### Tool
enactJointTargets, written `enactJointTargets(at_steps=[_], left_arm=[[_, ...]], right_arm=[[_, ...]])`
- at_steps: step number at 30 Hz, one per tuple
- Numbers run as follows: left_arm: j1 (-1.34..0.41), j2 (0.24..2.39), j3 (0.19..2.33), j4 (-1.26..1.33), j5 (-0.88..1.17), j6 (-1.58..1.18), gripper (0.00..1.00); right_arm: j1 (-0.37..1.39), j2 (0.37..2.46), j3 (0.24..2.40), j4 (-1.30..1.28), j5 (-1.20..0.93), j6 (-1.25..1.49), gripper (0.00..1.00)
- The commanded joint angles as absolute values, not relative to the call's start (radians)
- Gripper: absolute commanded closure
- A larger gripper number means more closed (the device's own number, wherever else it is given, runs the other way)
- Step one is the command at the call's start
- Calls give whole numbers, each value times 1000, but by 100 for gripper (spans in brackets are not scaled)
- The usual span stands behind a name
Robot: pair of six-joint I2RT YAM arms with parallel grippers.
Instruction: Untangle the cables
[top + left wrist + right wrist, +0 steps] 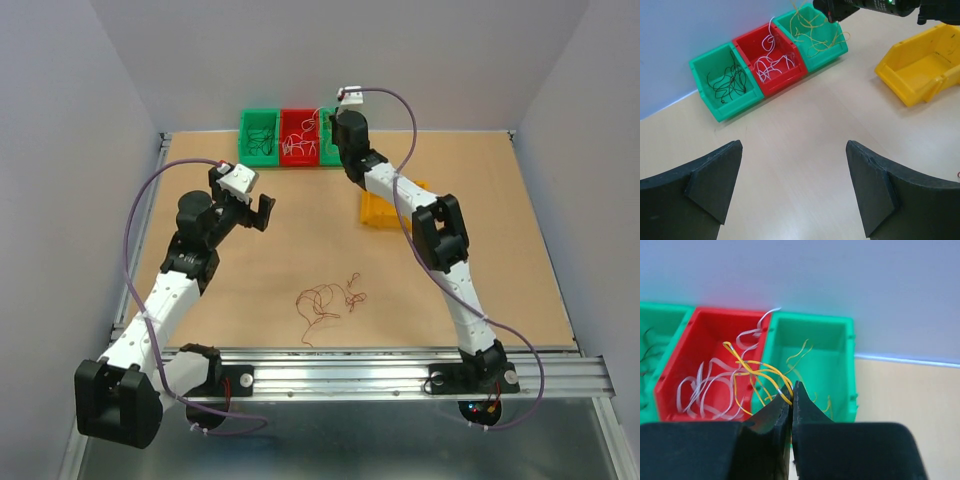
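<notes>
Robotics lab bench cell. Blank grey walls (60, 120) box in a tan tabletop (300, 240) on three sides. An aluminium rail (340, 375) runs along the near edge and carries two white-and-black arms, the left arm (165, 295) and the right arm (455, 290). Plastic parts bins stand on the table: two green bins (737, 107), a red bin (782, 82) and a yellow bin (895, 82).

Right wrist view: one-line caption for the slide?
Right claw shut on yellow wires near a green bin, with white wires lying in the red bin beside it.
</notes>
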State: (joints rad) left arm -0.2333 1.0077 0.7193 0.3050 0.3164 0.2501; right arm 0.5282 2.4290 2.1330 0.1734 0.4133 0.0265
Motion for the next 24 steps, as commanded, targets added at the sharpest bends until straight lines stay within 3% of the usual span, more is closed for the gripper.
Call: enactJointTargets(at_steps=[1,13,15,18,24], left_arm=[[-224,1022,724,368,322,239,4],[-222,1028,726,368,328,241,3],[-222,1031,726,367,327,242,4],[-222,1034,727,365,334,244,3],[-222,1040,732,356,336,245,3]], right_arm=[[518,2509,2257,408,659,-50,99],[506,2701,2347,689,683,-150,99],[506,2727,2365,698,689,-164,86],[506,2724,2367,722,690,-179,50],[506,2599,2211,651,634,-112,44]])
